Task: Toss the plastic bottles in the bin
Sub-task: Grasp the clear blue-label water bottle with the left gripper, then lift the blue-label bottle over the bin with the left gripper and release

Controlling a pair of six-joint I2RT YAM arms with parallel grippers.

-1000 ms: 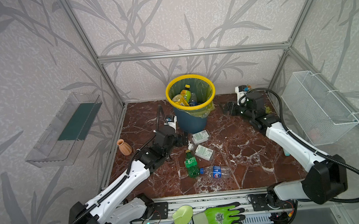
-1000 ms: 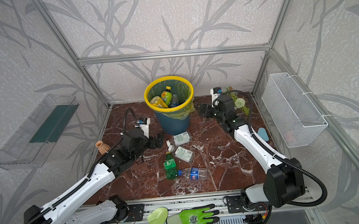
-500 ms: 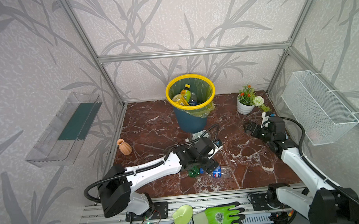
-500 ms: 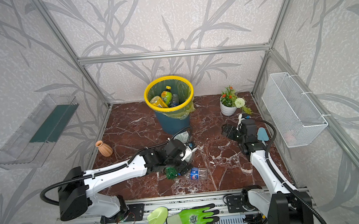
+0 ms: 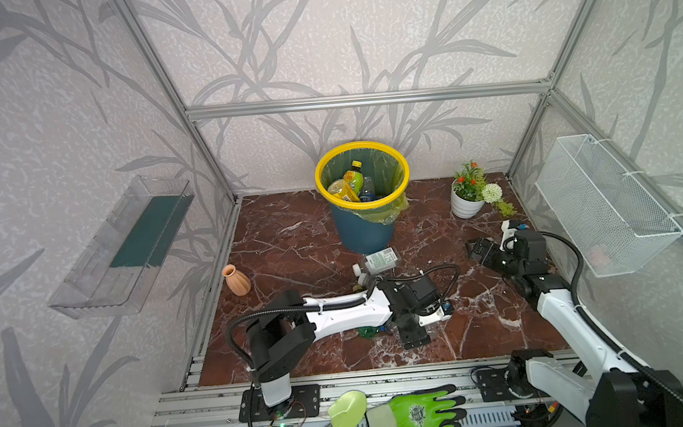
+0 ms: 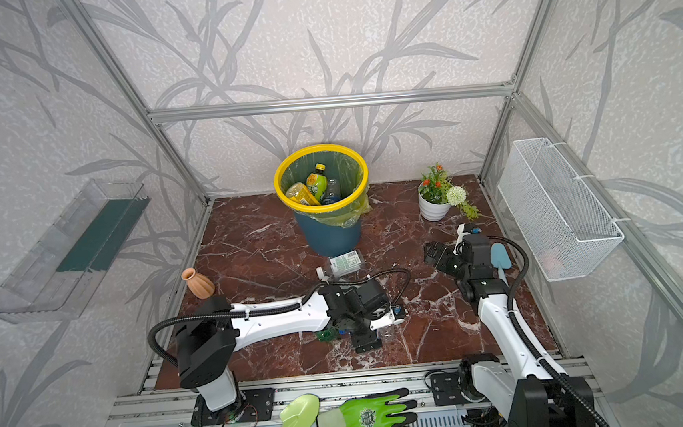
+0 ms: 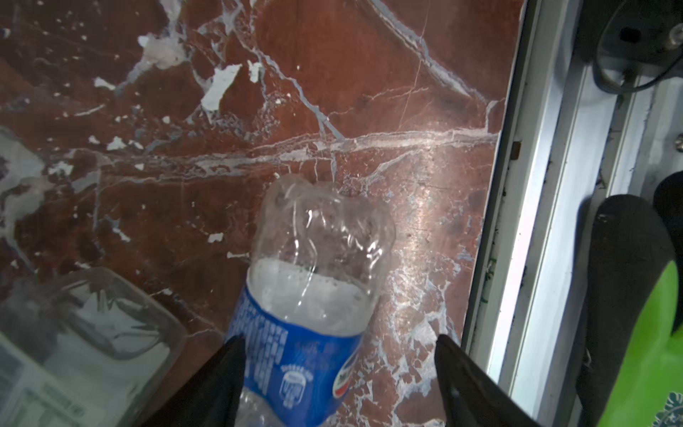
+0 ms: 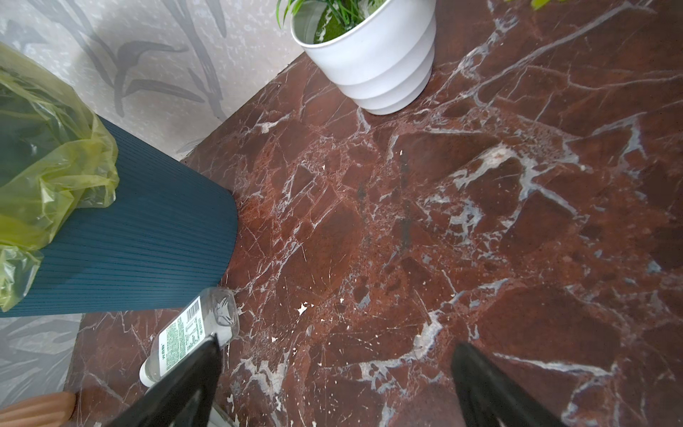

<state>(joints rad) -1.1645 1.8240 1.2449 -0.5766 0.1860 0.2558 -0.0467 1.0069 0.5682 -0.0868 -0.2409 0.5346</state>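
Left wrist view: the left tool (image 7: pixel 339 342) stands spread around a blue-labelled bottle (image 7: pixel 318 281) lying on the worktop (image 7: pixel 332 74) by its front edge. Pinch the labelled middle squarely, then lift before swinging to the bin (image 5: pixel 360 234). The right tool (image 8: pixel 336 345) hangs spread, empty.

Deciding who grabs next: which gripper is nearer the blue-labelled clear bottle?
Left. The left gripper straddles the blue-labelled bottle; the right gripper hovers apart, over bare floor.

The clear blue-labelled plastic bottle (image 7: pixel 303 332), near the front edge of the marble worktop (image 7: pixel 369 92), loses its neck at the left wrist view's border. In both top views the left arm (image 5: pixel 340 319) covers most of it and of the green plastic bottle (image 5: pixel 368 331).
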